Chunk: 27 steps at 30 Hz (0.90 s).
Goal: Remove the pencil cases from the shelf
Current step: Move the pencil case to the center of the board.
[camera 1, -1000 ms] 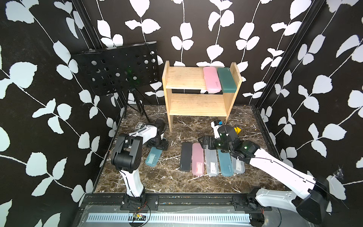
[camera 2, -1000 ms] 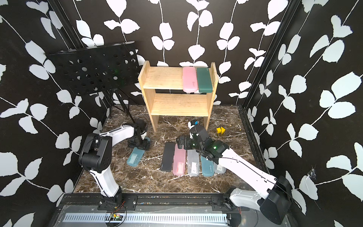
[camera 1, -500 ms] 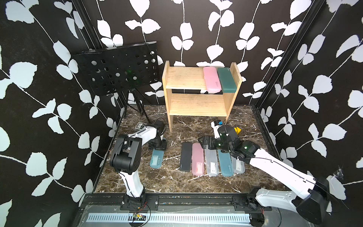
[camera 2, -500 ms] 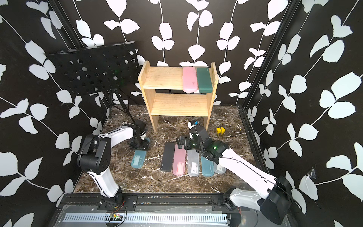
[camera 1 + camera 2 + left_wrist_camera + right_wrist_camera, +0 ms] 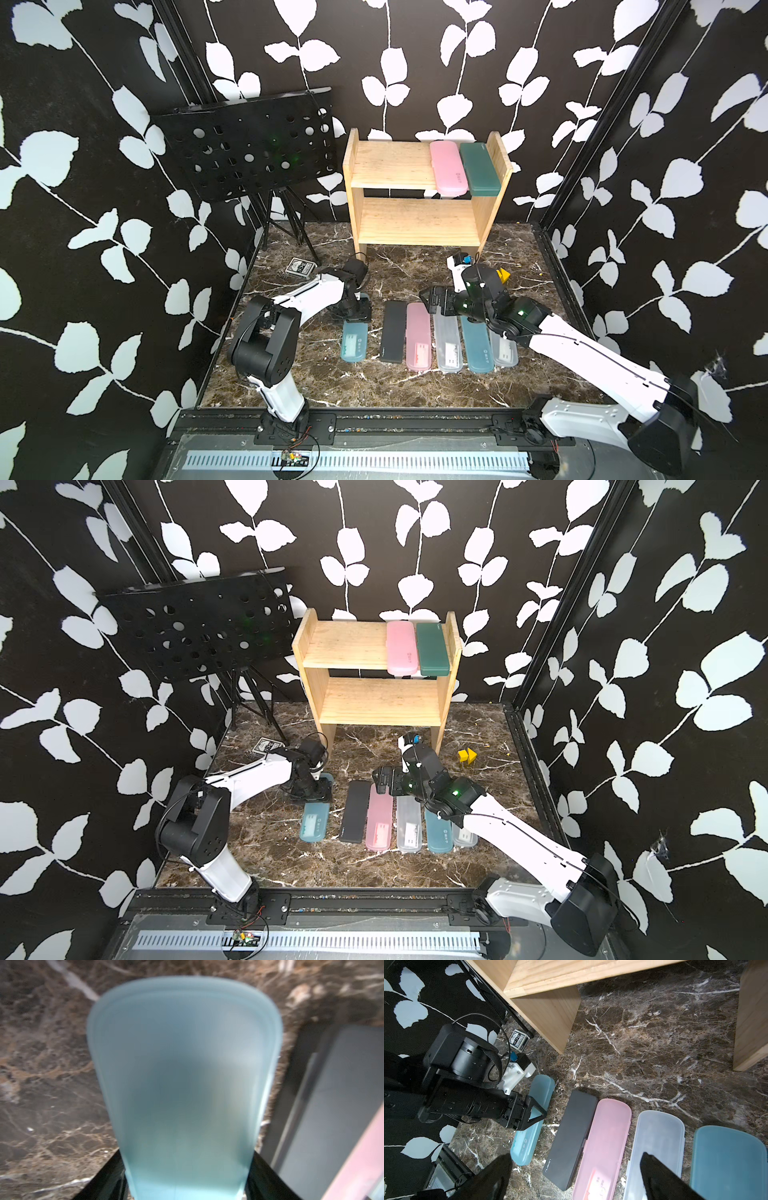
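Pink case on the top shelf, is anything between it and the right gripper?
Nothing visible does. The right gripper hangs open in front of the shelf, over the row of cases on the table; the pink case overhangs the top tier's front edge, unobstructed. The dark green case lies beside it, not in front.

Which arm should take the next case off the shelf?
Right. The right gripper is open and empty, while the left gripper is clamped on the blue case. The pink case and green case on the shelf sit at its right end, on the right arm's side.
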{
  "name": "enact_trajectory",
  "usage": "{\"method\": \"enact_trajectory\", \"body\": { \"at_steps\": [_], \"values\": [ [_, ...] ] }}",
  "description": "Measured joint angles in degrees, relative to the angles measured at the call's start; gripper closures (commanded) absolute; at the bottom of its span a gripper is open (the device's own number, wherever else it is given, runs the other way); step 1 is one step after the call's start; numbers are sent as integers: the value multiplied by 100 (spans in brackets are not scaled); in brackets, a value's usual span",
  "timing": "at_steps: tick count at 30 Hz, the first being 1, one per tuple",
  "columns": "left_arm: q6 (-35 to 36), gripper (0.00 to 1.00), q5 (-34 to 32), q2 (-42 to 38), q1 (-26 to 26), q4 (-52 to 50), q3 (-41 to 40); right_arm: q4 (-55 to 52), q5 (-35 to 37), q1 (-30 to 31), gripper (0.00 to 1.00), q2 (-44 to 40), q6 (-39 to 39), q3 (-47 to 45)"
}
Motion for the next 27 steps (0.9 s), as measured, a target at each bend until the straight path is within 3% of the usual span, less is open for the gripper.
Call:
{"method": "enact_trajectory", "body": {
  "at_steps": [15, 22, 27],
  "values": [
    [-243, 22, 96, 332, -306, 291, 81, 7, 9, 0, 1, -107, 4, -170],
    [-245, 1, 197, 332, -382, 334, 81, 9, 42, 0, 1, -109, 4, -170],
    [-229, 1, 195, 295, -387, 262, 109, -68, 157, 0, 1, -170, -48, -168]
  ]
}}
